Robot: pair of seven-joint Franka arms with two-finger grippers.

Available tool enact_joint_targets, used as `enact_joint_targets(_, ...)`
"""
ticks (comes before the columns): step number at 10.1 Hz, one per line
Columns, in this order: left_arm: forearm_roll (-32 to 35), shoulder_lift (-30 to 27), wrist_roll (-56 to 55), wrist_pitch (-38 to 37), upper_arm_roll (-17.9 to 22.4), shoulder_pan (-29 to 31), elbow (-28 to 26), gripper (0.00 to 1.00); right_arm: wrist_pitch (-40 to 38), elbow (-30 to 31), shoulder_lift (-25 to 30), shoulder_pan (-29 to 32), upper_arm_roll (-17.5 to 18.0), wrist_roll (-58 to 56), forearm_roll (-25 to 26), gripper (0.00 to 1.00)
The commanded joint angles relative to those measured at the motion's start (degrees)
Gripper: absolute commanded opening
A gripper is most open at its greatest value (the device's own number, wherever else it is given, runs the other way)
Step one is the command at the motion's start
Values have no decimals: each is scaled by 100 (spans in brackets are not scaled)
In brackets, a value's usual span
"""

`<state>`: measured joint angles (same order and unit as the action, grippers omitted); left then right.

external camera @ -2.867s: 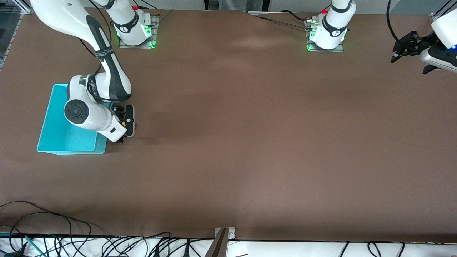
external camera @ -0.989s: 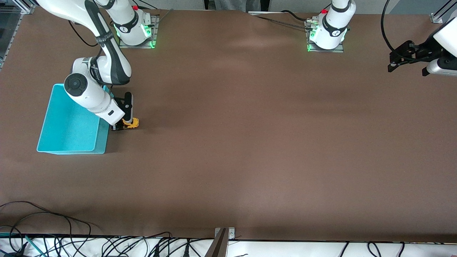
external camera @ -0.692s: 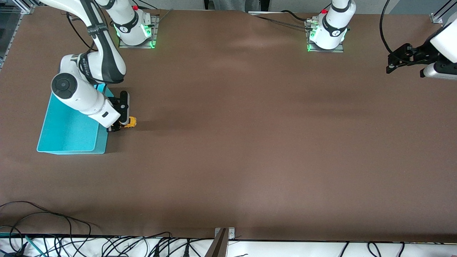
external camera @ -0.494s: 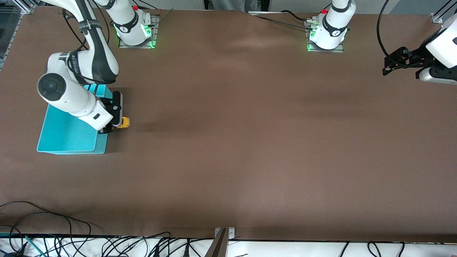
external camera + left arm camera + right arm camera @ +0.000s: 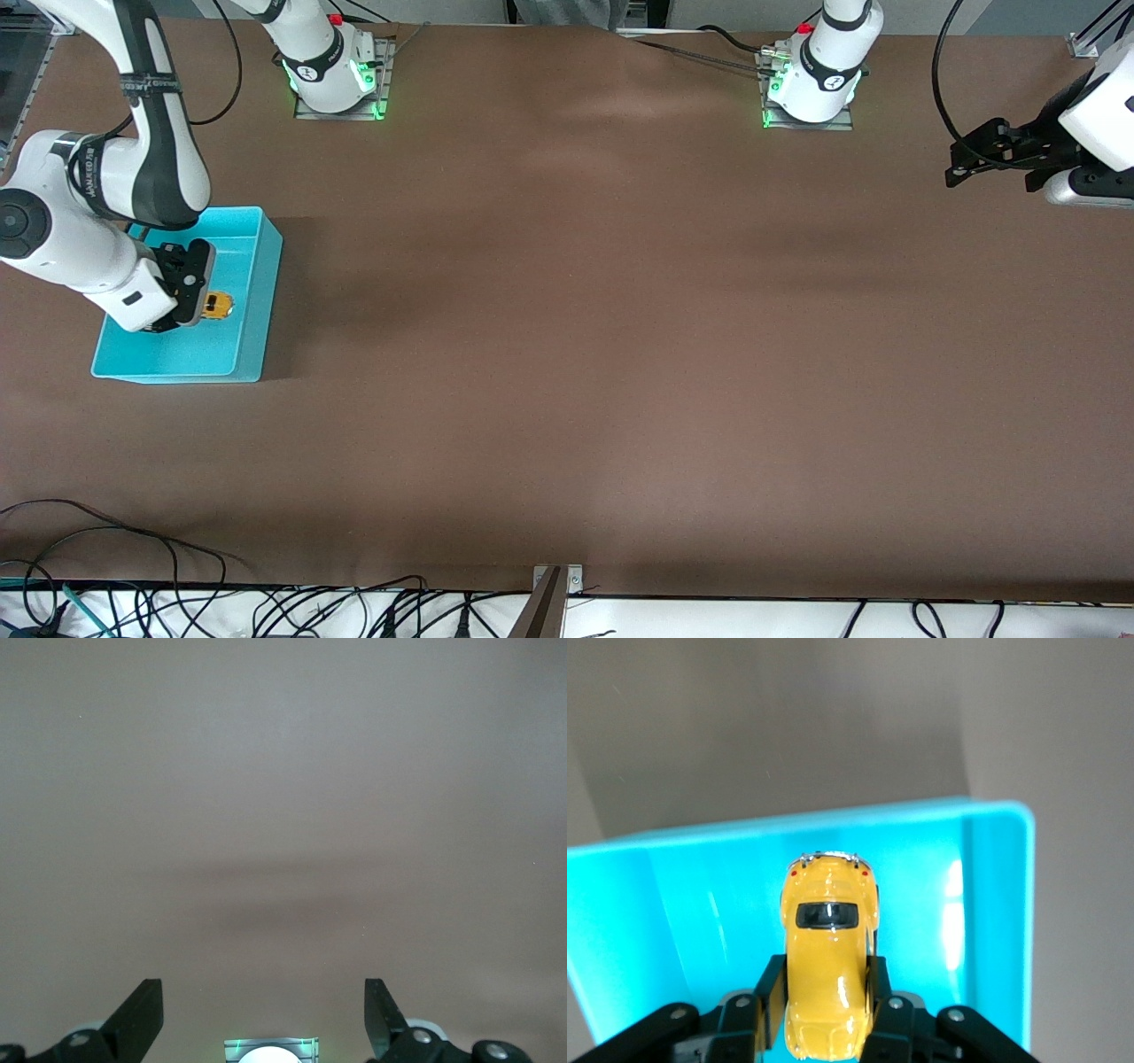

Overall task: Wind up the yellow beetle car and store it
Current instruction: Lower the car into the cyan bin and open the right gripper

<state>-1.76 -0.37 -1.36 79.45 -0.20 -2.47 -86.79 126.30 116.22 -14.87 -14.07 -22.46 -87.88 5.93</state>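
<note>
Now squeezing the yellow beetle car (image 5: 828, 970) by its sides: right gripper (image 5: 197, 306), up over the turquoise bin (image 5: 266, 266) near the bench's right-arm edge. Straight down to drop it. Waiting wide open over the other edge: left gripper (image 5: 961, 164).

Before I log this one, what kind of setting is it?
Most likely a robotics lab bench: two arm bases bolted to a brown table, loose cables along its edge. The right gripper holds the yellow beetle car over the turquoise bin; the left gripper waits, open, over its end of the table.
</note>
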Motion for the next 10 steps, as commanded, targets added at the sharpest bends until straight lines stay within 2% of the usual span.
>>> enact_joint_targets(1, -71, -68, -31, -52, 20, 36, -40, 100, 971, 881, 28, 54, -214, -124, 84, 0)
enact_joint_targets(3, -88, -68, -22, -52, 20, 124, -40, 100, 1737, 1401, -59, 299, -250, -396, 58, 0)
enact_joint_targets(4, -114, -68, -22, -52, 20, 159, -40, 100, 1897, 1447, -191, 344, -250, -441, 58, 0)
enact_joint_targets(8, -114, -68, -22, -52, 20, 168, -40, 100, 2021, 1430, -455, 502, -241, -450, -39, 0)
enact_joint_targets(10, -114, -68, -22, -52, 20, 160, -40, 100, 2021, 1430, -604, 502, -215, -459, -284, 0)
